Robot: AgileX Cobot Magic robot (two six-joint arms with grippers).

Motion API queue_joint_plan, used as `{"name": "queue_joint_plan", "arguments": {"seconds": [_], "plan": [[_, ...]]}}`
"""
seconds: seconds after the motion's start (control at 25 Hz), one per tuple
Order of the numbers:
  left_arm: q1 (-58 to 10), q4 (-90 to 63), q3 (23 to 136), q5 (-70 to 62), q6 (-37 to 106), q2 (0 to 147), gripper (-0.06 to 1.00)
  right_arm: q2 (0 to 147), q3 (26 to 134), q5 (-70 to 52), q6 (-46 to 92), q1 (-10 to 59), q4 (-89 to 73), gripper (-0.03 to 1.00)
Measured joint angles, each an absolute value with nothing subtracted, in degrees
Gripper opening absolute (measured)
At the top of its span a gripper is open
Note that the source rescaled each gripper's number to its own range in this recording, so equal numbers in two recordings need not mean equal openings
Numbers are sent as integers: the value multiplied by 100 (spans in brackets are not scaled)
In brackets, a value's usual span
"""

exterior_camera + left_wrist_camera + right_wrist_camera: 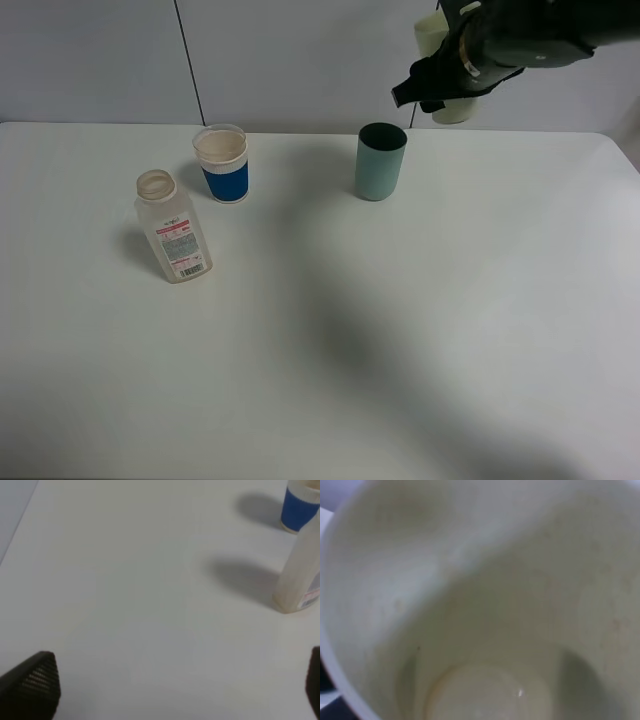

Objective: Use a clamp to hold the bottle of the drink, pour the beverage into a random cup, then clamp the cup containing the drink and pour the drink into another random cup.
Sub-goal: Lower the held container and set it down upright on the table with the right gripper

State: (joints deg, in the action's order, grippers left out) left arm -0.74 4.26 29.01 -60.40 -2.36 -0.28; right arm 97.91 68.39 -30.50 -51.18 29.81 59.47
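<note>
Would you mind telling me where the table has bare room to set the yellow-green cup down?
The whole near half of the table is bare, as is the right side beyond the teal cup. The far left is crowded: bottle and blue-banded cup stand close.

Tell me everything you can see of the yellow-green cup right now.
The yellow-green cup is a plain, pale, tapered plastic tumbler, held in the air by the right claw, above and to the right of the teal cup near the table's far edge. The arm hides most of it, so its tilt is unclear. The right wrist view looks straight into it: pale walls, round bottom, no brown liquid visible.
</note>
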Motion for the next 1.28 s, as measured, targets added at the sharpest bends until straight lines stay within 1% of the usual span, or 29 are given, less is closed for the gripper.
{"name": "queue_joint_plan", "arguments": {"seconds": [0.08,0.36,0.64,0.68,0.8,0.92,1.0,1.04,1.08,1.28], "plan": [[-74,426,2901,-6040,-236,-28,100,9601,6839,-2667,-4700,2981,5383,0],[-74,426,2901,-6040,-236,-28,100,9284,6839,-1674,-2505,3135,3434,0],[-74,426,2901,-6040,-236,-28,100,9278,6839,-1011,208,3420,1218,0],[-74,426,2901,-6040,-236,-28,100,9278,6839,-1011,208,3420,1218,0],[-74,426,2901,-6040,-236,-28,100,9278,6818,-622,1246,3581,229,0],[-74,426,2901,-6040,-232,-28,100,9278,6514,93,1610,3681,-176,0],[-74,426,2901,-6040,-232,-28,100,9278,6383,312,1652,3692,-227,0],[-74,426,2901,-6040,-232,-28,100,9274,6024,869,1687,3693,-285,0],[-74,426,2901,-6040,-232,-28,100,9274,6024,869,1687,3693,-285,0],[-74,426,2901,-6040,-225,-28,100,9274,5128,1907,1661,3763,-314,0]]}}
